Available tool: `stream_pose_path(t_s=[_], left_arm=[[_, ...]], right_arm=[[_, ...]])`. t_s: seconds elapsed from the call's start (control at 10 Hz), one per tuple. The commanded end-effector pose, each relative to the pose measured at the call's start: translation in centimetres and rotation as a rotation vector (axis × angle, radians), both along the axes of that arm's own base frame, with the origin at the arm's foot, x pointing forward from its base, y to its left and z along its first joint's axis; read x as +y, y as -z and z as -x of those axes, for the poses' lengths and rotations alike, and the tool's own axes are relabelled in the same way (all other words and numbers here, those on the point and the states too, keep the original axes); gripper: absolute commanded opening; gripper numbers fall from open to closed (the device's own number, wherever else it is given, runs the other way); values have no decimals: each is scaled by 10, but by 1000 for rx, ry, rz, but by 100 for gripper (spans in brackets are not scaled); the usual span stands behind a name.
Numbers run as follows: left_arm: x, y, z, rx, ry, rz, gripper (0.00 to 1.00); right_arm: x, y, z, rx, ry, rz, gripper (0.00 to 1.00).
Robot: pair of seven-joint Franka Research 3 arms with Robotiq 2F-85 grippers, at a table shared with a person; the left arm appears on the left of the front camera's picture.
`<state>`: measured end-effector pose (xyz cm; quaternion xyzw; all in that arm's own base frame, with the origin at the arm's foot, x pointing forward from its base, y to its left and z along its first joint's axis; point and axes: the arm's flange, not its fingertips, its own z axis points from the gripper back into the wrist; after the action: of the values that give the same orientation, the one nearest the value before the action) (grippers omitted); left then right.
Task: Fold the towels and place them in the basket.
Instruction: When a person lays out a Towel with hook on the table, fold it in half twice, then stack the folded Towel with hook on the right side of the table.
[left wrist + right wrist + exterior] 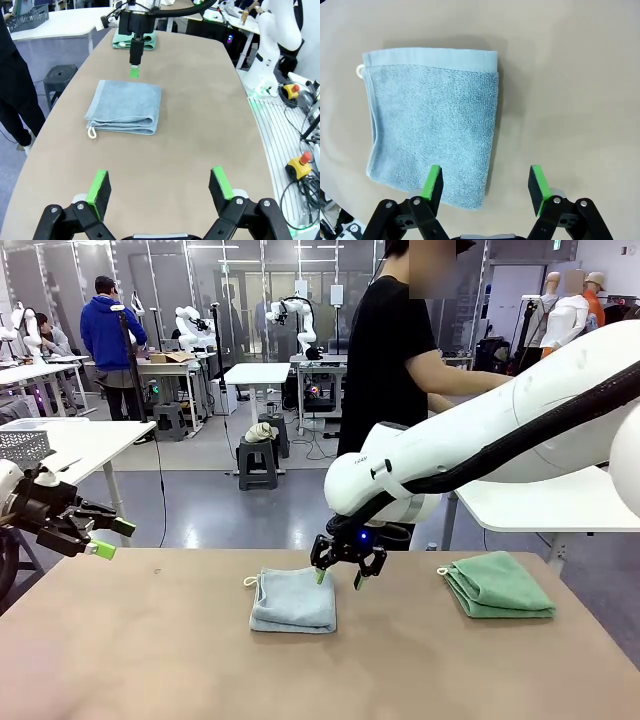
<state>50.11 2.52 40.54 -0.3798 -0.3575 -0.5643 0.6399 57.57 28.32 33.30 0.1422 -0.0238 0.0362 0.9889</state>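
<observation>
Front view faces across the table [150, 660]; both wrist views share the grey-blue towel [432, 125], perhaps closest from the right.

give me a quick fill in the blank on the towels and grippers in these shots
1. The right gripper hangs with open jaws above the ____ towel.
2. The mint green towel lies folded on the table, to the robot's ____ of the other towel.
3. The left gripper is ____, holding nothing.
4. A white ____ sticks out from a corner of the grey-blue towel.

Missing words: grey-blue; right; open; loop
</observation>
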Motion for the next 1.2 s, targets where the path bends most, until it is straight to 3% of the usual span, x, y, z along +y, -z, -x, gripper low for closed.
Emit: stream_pose_path(t_s=[0.0,1.1], left_arm=[[0,-2,3,-5,-2,-4,100],[0,-2,3,-5,-2,-4,100]], right_arm=[[-6,1,0,14,-6,5,86],[0,0,0,0,0,0,86]])
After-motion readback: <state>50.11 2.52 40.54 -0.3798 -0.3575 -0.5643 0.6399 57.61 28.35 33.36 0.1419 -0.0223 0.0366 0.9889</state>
